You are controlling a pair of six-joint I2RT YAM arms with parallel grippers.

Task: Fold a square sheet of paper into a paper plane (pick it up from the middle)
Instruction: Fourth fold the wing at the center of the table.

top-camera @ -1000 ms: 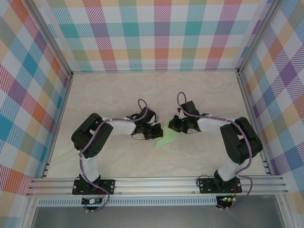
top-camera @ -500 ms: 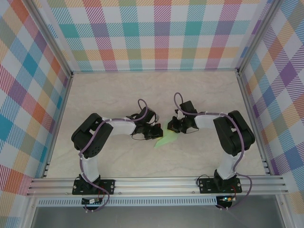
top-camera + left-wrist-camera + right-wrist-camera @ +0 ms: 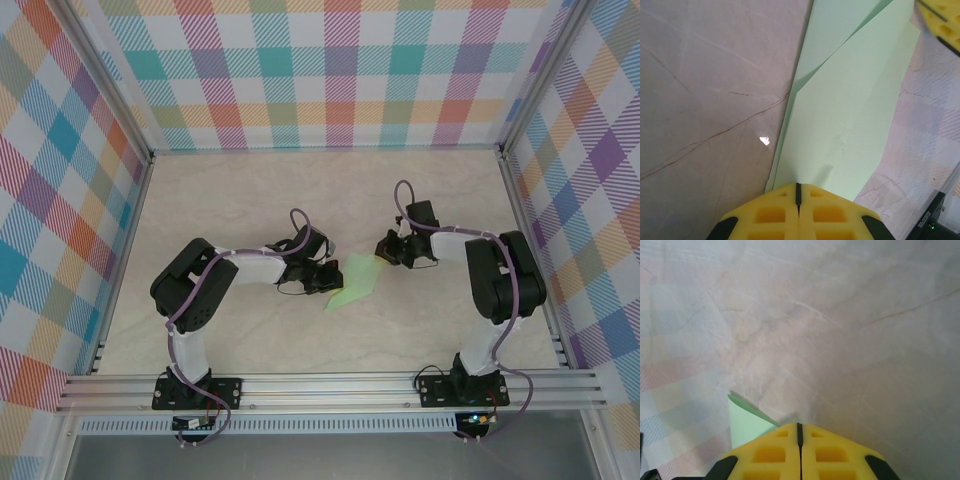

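Mid-surface, the paper plane lies as a creased dart, its wings unfinished. Left gripper is clamped tight, seemingly pinching its edge; right gripper is closed too, tips at the far corner.

Both arms bend inward, wrists low. The left gripper and right gripper face each other (tips near), jaws closed, the left one pinching an edge of the paper.
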